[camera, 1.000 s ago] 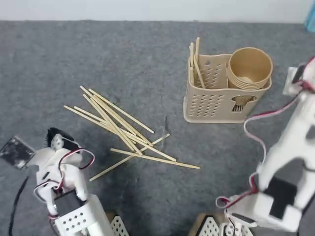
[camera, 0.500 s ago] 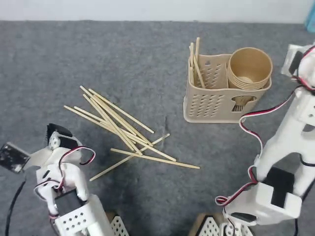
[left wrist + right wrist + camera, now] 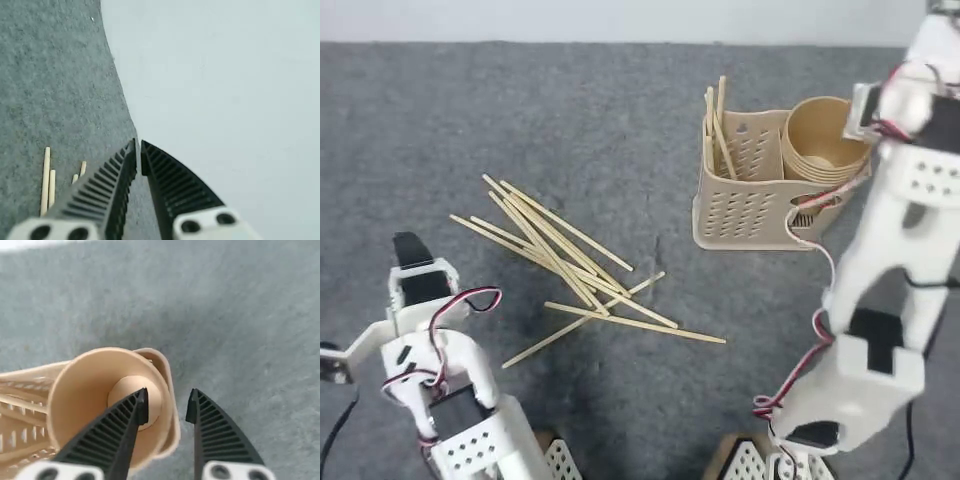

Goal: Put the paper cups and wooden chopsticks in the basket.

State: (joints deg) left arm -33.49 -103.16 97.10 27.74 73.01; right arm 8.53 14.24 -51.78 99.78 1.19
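A: Where are we seeing the task stuff?
B: The paper cups [image 3: 828,135] are sitting nested in the basket [image 3: 740,215]; loose wooden chopsticks [image 3: 570,265] are lying on the surface [image 3: 470,120] — long axes running diagonally, far-left to near-right.
A: Tools?
B: The left tool [image 3: 138,150] is sitting all but closed, empty — chopsticks are lying toward its right, so we're judging it nearer. The right tool [image 3: 167,395] is hanging slightly parted over the cups, holding nothing.

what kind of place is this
Likely a tabletop robot practice setup: a grey felt-like mat, two small white arms with exposed wiring, and loose chopsticks beside a basket holding paper cups.
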